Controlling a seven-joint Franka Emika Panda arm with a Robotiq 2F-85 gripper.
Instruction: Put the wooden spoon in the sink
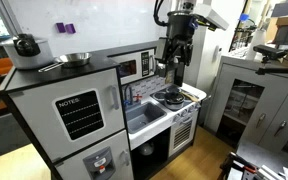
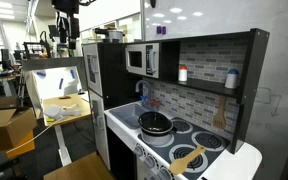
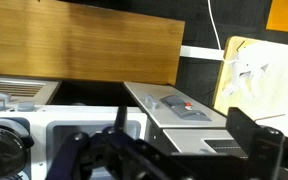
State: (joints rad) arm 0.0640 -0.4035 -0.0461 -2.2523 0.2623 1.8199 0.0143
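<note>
The wooden spoon [image 2: 189, 157] is pale tan and lies on the front of the toy stove, beside the dark pan [image 2: 156, 123]. The sink [image 1: 144, 117] is a grey basin between the fridge and the stove [image 1: 176, 98]. My gripper [image 1: 174, 66] hangs high in the air, well above the level of the stove and apart from the kitchen; it also shows in an exterior view [image 2: 65, 30]. In the wrist view the gripper [image 3: 184, 150] is open and empty, with the kitchen counter beyond it. The spoon does not show in the wrist view.
A metal frying pan and a silver pot [image 1: 26, 44] stand on top of the toy fridge. A microwave [image 2: 139, 60] and a shelf with bottles [image 2: 183, 73] hang over the counter. A grey cabinet [image 1: 254, 100] stands beside the stove.
</note>
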